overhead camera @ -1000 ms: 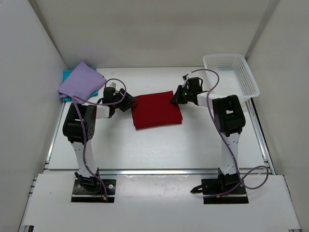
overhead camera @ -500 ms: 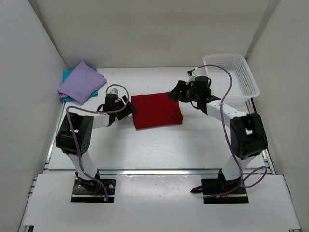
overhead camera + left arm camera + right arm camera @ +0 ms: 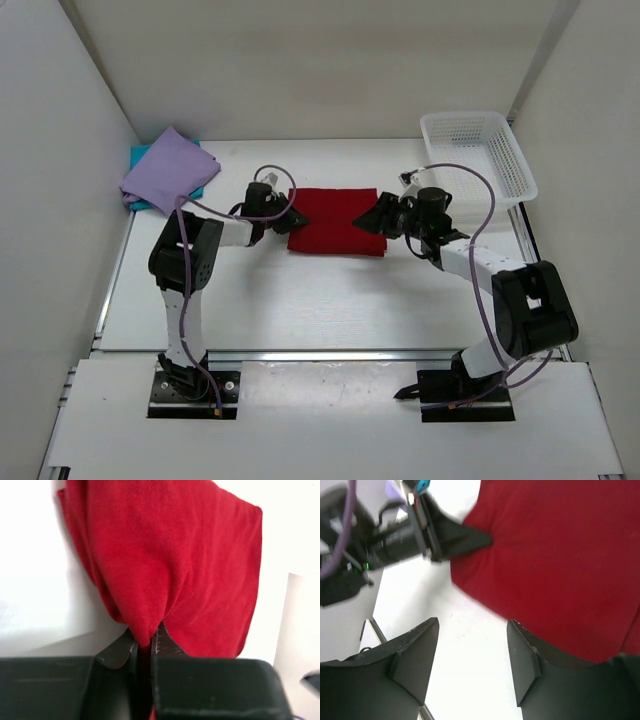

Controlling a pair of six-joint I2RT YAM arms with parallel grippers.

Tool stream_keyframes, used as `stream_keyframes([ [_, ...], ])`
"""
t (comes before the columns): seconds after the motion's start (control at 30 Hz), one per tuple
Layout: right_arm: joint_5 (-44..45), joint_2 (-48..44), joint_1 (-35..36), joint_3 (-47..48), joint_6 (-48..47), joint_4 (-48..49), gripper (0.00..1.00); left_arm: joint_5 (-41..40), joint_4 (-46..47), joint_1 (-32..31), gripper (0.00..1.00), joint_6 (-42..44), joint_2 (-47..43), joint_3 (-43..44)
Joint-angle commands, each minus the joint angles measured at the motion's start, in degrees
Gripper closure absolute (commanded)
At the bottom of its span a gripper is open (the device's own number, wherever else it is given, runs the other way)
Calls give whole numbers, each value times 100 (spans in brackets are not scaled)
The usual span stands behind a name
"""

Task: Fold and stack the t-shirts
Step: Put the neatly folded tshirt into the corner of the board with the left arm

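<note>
The dark red soft cloth t-shirt (image 3: 335, 222), folded into a flat rectangle, lies in the middle of the white counter (image 3: 330, 300), a little nearer the far edge than the near one. Its long axis runs from the left edge toward the right edge, so each short end faces one arm. The left hand (image 3: 291, 215) is at the left short end. In the left wrist view its fingers are pressed together on a bunched fold of the red cloth, which spreads out away from them. The right hand (image 3: 366, 220) is at the opposite short end. In the right wrist view its fingers (image 3: 415, 655) are spread wide with nothing between them, bare counter showing in the gap and the red cloth beginning just beyond the tips. The pale lavender folded cloth t-shirt (image 3: 168, 172) rests on the teal cloth t-shirt (image 3: 140, 155) in the far left corner, well apart from the red one. That pile lies on the left arm's side, so the left arm looks the better placed to carry the red shirt there. The white plastic mesh basket (image 3: 478, 122) stands in the far right corner.
</note>
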Motion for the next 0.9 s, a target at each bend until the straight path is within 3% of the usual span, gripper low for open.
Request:
stream_keyframes([
  [0.0,-114,-547,-144,-319,176,660,46,125,-663,21,93,64,-1,1108],
  [0.13,-131,-706,-223,-513,80,528,46,336,-1314,442,100,64,69,2584],
  [0.3,-237,-610,-346,-619,106,625,46,503,-2080,1434,99,100,96,3975],
  [0.47,-545,-285,-372,-531,185,818,47,591,-1688,2753,98,-207,-334,3741],
  [0.53,-650,-136,-364,-513,212,870,46,329,-1319,3394,87,-400,-606,2805],
  [0.57,-703,-74,-303,-505,220,914,47,249,-985,3675,71,-523,-816,2147],
  [0.63,-773,-4,-285,-478,247,941,48,65,-354,4149,2,-875,-1141,1171],
  [0.73,-756,84,-188,-426,141,845,47,-207,-138,4652,1,-1131,-1450,140],
  [0.87,-730,120,-39,-399,106,801,47,-252,-216,4706,1,-1044,-1740,-495],
])
